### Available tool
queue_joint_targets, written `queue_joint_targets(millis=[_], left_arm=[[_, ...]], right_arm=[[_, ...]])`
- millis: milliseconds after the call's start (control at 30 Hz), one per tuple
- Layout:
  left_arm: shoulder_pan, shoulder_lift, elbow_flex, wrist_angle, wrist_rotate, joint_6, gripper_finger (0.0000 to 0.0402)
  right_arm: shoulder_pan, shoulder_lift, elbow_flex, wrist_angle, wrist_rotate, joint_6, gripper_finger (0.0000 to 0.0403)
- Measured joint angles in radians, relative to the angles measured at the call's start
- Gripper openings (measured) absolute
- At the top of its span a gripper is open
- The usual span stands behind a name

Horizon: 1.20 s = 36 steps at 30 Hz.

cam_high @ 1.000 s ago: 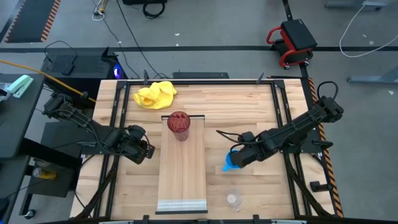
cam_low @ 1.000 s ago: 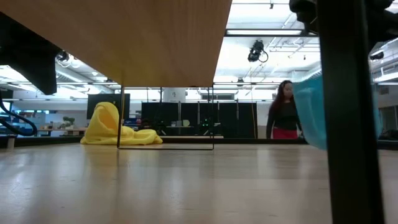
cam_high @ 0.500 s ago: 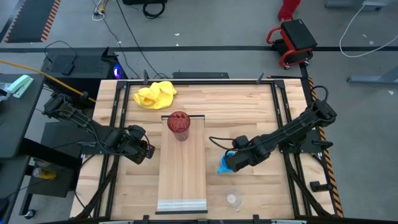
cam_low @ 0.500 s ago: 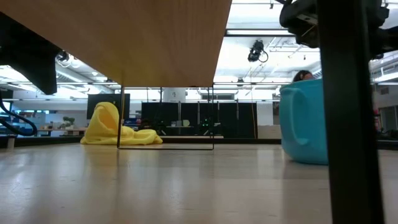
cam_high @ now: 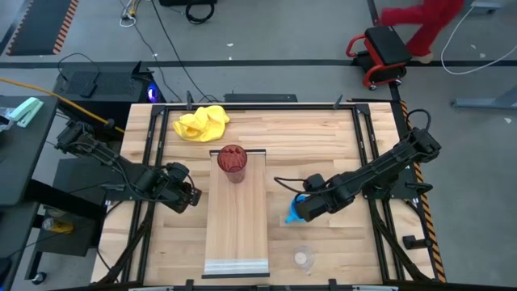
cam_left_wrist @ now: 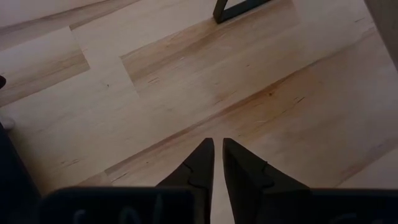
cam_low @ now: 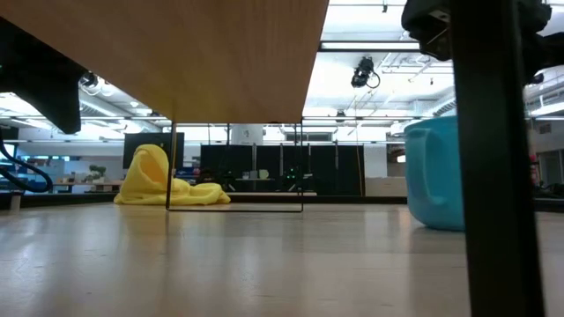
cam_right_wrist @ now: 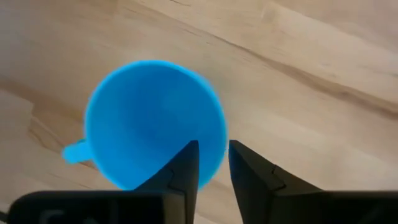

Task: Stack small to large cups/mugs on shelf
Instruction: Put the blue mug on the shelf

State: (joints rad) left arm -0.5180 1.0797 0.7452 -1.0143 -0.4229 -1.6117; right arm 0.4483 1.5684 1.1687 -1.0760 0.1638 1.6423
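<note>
The blue mug point(cam_high: 294, 216) stands upright on its base on the table, right of the shelf point(cam_high: 236, 230); in the right wrist view its handle point(cam_right_wrist: 73, 152) sticks out on the side away from the fingers. My right gripper point(cam_right_wrist: 213, 149) is open above it, pointing down, one finger over the mug's inside and one outside its rim. The dark red tumbler point(cam_high: 232, 160) stands on the shelf's far end. The clear glass cup point(cam_high: 304, 258) stands near the table's front edge. My left gripper point(cam_high: 191, 198) hangs shut and empty left of the shelf. My right gripper straddles the mug's rim point(cam_right_wrist: 219, 144) on the side opposite the handle, coming from above. A gap shows between the inner finger and the wall. Whether the outer finger point(cam_right_wrist: 244, 163) touches the wall, I cannot tell. The mug stands on the table.
A crumpled yellow cloth point(cam_high: 202, 123) lies at the table's far left. Bare tabletop lies between the mug and the glass cup and along the right side. Dark rails point(cam_high: 365, 153) frame the table's edges.
My right gripper has come down and a little toward the shelf with the blue mug. The mug hung tilted and clear of the table a second ago; now it stands upright on its base on the tabletop.
</note>
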Motion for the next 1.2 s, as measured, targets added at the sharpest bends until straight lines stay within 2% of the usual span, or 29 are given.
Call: queue_joint_targets(millis=[300,633,967,1200], left_arm=[[0.000,0.000,0.000,0.000,0.000,0.001,0.0040],[0.000,0.000,0.000,0.001,0.000,0.000,0.0050],[0.000,0.000,0.000,0.010,0.000,0.000,0.0052],[0.000,0.000,0.000,0.009,0.000,0.001,0.0057]], right_arm=[[-0.013,0.000,0.000,-0.006,0.000,-0.221,0.0111],[-0.095,-0.001,0.000,0.009,-0.011,-0.420,0.0111],[-0.112,0.004,-0.001,0.011,-0.045,-0.476,0.0111],[-0.112,0.005,-0.082,0.087,-0.083,-0.470,0.0109]])
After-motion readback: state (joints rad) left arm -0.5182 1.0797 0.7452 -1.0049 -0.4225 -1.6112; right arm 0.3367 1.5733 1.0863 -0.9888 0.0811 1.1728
